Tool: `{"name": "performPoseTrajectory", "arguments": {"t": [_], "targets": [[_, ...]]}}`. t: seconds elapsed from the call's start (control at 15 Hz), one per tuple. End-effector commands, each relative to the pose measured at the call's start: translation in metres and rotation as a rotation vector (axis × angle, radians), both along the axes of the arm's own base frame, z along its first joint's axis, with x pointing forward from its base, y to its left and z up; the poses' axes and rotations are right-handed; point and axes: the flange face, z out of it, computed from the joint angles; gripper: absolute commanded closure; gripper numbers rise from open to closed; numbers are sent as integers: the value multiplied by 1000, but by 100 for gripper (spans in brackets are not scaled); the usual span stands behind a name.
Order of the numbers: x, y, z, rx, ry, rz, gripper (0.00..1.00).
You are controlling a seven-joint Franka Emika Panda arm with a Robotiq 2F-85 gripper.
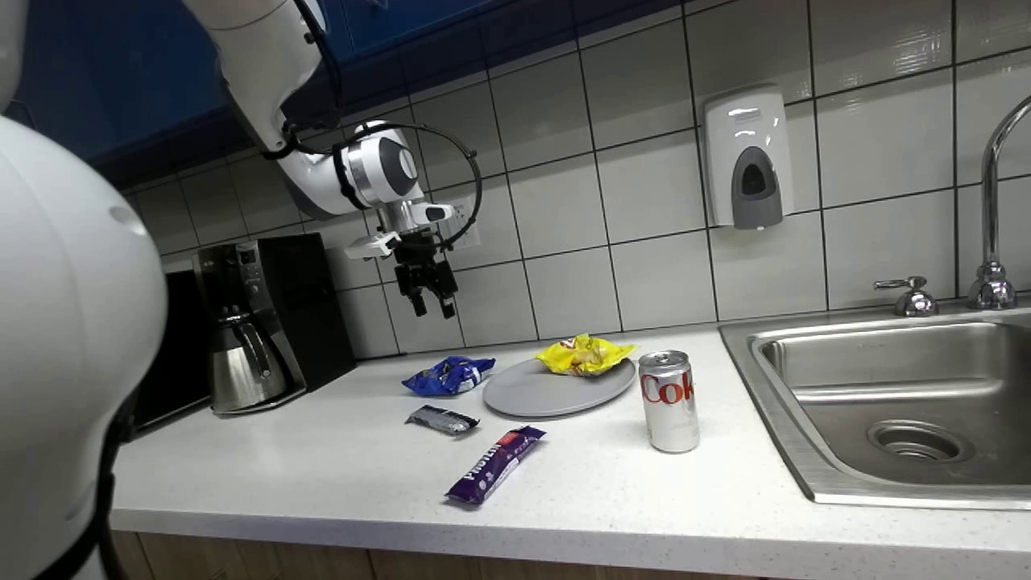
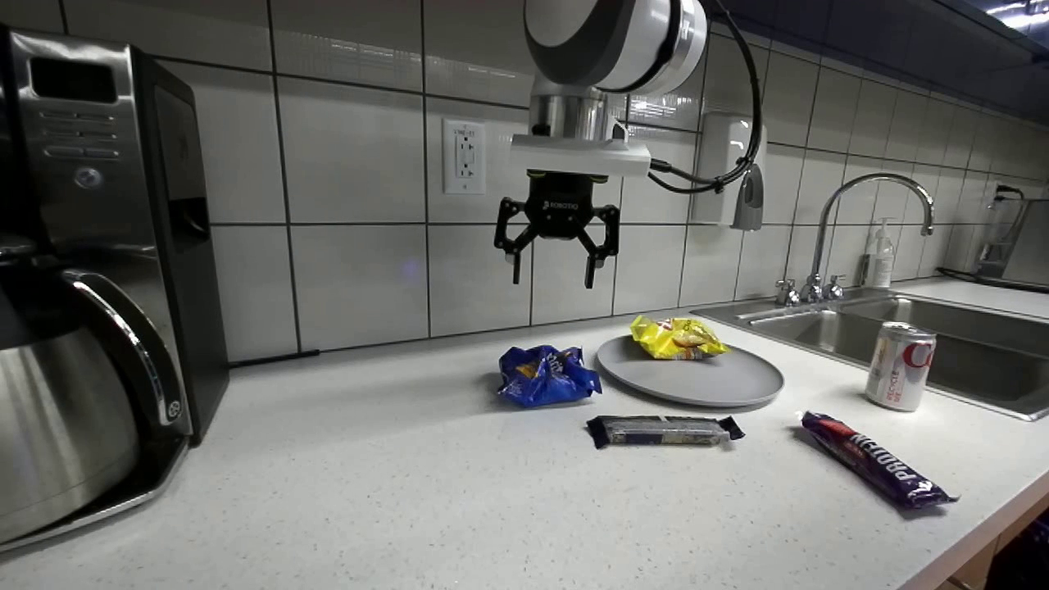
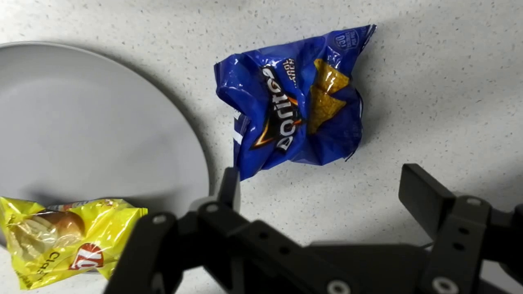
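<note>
1. The gripper (image 2: 553, 284) is seen above the surface (image 2: 393, 492), at the upper center of the frame in an exterior view; its fingers (image 3: 427, 200) are spread wide and nothing is held.
2. The blue Doritos bag (image 3: 294, 106) is shown crumpled at the upper middle of the wrist view, lying on the surface below the gripper and apart from it.
3. Only a narrow strip of surface is left between the bag and the rim of the gray plate (image 3: 102, 122) at the left; more room is given to the right.
4. In an exterior view, the bag and the coffee maker (image 2: 90, 205) at far left are separated by a broad stretch of surface.
5. A yellow bag (image 3: 73, 241) is carried by the plate, at lower left in the wrist view.
6. A dark wrapped bar (image 2: 664, 431) is placed below the plate in an exterior view; a purple bar (image 2: 877, 461) is set at lower right, near the front edge.
7. An upright can (image 1: 671, 411) is separated from the sink (image 1: 779, 411) by a strip of surface.
8. "Doritos" can be read on the blue bag, "PROTEIN" on the purple bar, "Cok" and "RECYCLE ME" on the can, "Clas" on the yellow bag, "ROBOTIQ" on the gripper.
</note>
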Motion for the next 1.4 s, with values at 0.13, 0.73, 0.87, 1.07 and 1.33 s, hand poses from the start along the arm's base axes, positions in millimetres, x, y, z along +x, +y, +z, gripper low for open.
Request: {"name": "performPoseTrajectory", "arguments": {"t": [0.13, 0.73, 0.87, 1.07, 1.33], "targets": [[0, 0, 1, 0, 1, 0, 0], [7, -22, -2, -52, -33, -237, 0], [10, -32, -3, -50, -44, -350, 0], [15, -47, -6, -45, -54, -517, 0], [24, -73, -12, -27, -58, -734, 0]]}}
